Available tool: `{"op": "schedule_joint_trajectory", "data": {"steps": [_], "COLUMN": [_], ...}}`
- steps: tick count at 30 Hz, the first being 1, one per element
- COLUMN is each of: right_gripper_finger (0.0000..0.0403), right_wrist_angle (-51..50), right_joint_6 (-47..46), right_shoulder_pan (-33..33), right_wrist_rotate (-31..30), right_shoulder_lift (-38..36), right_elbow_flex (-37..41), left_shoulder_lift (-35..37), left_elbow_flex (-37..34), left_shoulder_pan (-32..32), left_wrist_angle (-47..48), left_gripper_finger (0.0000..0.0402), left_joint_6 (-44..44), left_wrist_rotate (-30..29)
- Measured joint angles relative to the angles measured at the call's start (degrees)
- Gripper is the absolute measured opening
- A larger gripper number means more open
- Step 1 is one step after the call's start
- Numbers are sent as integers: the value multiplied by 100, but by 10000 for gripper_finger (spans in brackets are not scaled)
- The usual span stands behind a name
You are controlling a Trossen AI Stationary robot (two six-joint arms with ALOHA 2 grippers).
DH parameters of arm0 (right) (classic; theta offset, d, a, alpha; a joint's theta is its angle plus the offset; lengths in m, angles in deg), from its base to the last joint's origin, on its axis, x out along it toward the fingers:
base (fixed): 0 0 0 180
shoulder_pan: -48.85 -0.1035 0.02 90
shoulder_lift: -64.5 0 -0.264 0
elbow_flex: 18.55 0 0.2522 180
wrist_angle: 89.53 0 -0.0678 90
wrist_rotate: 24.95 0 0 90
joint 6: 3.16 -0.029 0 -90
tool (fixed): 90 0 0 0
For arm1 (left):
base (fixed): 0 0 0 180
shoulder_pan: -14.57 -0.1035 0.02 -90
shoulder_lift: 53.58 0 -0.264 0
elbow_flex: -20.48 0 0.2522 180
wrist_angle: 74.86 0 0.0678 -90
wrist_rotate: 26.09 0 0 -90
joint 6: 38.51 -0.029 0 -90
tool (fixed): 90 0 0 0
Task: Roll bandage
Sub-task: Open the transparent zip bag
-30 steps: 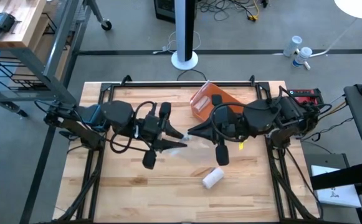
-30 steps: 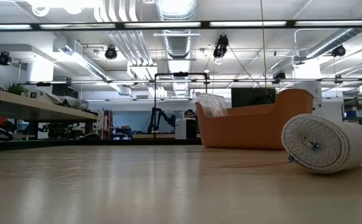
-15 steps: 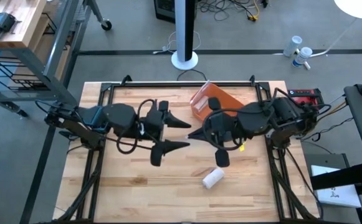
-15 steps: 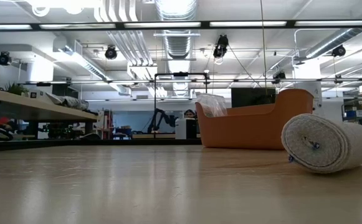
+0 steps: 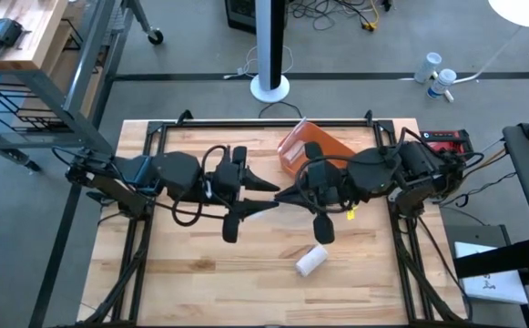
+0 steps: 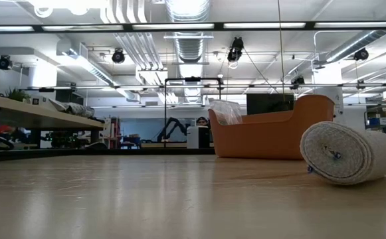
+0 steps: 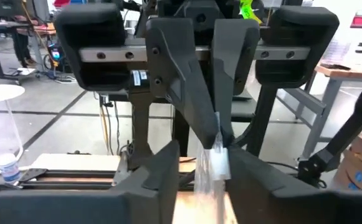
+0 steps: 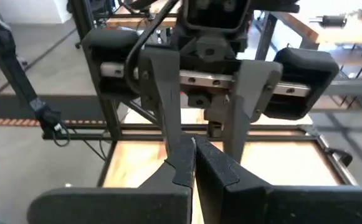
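Note:
A rolled white bandage (image 5: 311, 261) lies on its curved side on the wooden table near the front; the low view shows the bandage's (image 6: 349, 153) spiral end. Both grippers meet tip to tip high above the table's middle. My right gripper (image 5: 287, 196) is shut on a small pale translucent strip (image 7: 213, 163). My left gripper (image 5: 274, 197) faces it, open, one finger on either side of that strip (image 7: 202, 171). Neither arm shows in the low view. My left gripper's fingers (image 7: 246, 171) stand close on either side of the strip; I cannot tell whether they touch it. My right gripper pinches the strip's upper end (image 7: 217, 149) between its two fingertips, coming level from the table's right side. The strip hangs slack below them, clear of the table.
An orange bin (image 5: 305, 150) stands at the table's far middle, just behind the two grippers, with clear plastic in it (image 6: 227, 111). The table's black frame (image 5: 264, 125) runs along the far edge. Bare wood lies to the left of the roll.
My left gripper's fingers have opened wide and then come closer together again around the strip at my right gripper's tips. Both arms have kept their places above the table's middle. The roll on the table has not moved.

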Motion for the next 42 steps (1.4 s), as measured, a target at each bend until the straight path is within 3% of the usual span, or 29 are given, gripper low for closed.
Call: {"op": "schedule_joint_trajectory", "data": {"steps": [10, 17, 22, 31, 42], "right_gripper_finger": [0, 0, 0, 1, 14], "right_wrist_angle": [0, 183, 208, 274, 510], "right_joint_6": [-569, -629, -682, -676, 113], "right_shoulder_pan": [6, 6, 6, -37, -21], "right_wrist_rotate": [-177, -171, -108, 530, 323], "right_shoulder_lift": [-5, -15, -35, -431, -472], "right_elbow_flex": [0, 6, 7, -5, -7], "left_shoulder_lift": [-2, 85, 221, 349, 382], "left_elbow_flex": [0, 0, 0, 2, 0], "left_shoulder_pan": [5, 5, 3, -19, -6], "left_wrist_angle": [-56, 80, 233, 529, 477], "left_gripper_finger": [12, 31, 12, 33, 11], "left_joint_6": [-78, -57, -86, -97, -58], "left_wrist_rotate": [-194, -198, -202, -353, -151]}}
